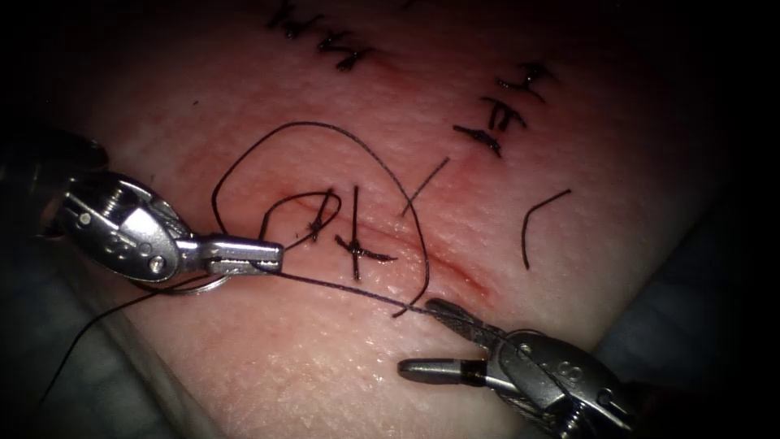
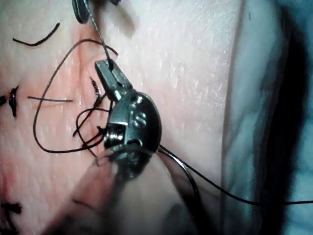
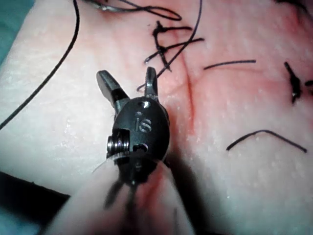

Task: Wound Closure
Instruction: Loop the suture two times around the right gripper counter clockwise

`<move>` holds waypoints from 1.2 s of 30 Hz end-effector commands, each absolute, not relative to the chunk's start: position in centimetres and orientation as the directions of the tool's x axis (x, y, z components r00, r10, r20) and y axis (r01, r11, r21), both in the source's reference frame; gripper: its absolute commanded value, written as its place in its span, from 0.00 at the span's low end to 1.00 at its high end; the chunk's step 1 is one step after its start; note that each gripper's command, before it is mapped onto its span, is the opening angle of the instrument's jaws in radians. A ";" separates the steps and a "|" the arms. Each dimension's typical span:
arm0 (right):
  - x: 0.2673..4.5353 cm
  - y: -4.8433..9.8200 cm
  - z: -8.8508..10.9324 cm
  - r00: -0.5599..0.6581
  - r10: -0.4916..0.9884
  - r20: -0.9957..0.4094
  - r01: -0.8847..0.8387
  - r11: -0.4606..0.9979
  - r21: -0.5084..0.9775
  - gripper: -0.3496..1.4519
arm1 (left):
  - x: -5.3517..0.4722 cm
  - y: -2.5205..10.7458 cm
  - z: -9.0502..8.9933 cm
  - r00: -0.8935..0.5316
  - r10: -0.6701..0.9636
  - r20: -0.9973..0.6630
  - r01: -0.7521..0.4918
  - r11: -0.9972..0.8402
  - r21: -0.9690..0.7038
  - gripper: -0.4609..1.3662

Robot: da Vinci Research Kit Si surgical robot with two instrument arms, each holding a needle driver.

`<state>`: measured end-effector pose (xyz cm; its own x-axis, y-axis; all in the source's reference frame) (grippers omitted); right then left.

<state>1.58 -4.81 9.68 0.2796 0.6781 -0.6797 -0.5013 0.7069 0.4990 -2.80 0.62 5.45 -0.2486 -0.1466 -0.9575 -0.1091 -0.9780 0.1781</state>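
- The left tool [image 1: 264,258] is seen at the left of the endoscope frame, its jaws closed on the thread [image 1: 341,286], just left of the cut [image 1: 422,252].
- The right tool [image 1: 435,337] is seen at lower right with its jaws spread wide and nothing between them; the thread runs up to its upper jaw, and contact cannot be confirmed.
- The thread is stretched in a near-straight line between the two tools, and a slack loop [image 1: 325,134] lies on the tissue [image 1: 244,358] above the cut.
- A knotted stitch [image 1: 356,248] is seen across the cut at frame centre; cut ends of thread [image 1: 540,223] lie to the right.
- The needle is seen just below the left tool's jaws.
- The thread is judged thin, limp and light, slippery where wet, and easily frayed; a firm hold on the taut stretch, away from the knot, would seem best.
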 end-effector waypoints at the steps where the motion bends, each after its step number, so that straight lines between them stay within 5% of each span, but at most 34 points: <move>1: 1.58 -4.7 9.6 0.287 0.672 -0.682 -0.499 0.713 0.493 0.58 | -2.82 0.6 5.4 -0.236 -0.149 -0.960 -0.099 -0.979 0.176 0.06; 4: 1.58 -4.6 9.6 0.285 0.652 -0.702 -0.493 0.728 0.476 0.44 | -2.85 0.5 5.3 -0.214 -0.152 -0.965 -0.088 -0.981 0.174 0.06; 7: 1.57 -4.4 9.5 0.263 0.629 -0.732 -0.491 0.740 0.459 0.00 | -2.90 0.4 5.2 -0.214 -0.169 -0.962 -0.064 -0.980 0.187 0.06; 36: 1.97 -2.9 10.5 0.213 0.483 -0.849 -0.231 0.869 0.437 0.00 | -3.25 0.3 4.7 -0.244 -0.351 -0.904 0.080 -0.936 0.342 0.06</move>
<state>1.99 -2.95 10.54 0.2133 0.4841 -0.8486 -0.2326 0.8688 0.4372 -3.25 0.26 4.70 -0.2441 -0.3478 -0.9052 0.0725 -0.9374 0.3406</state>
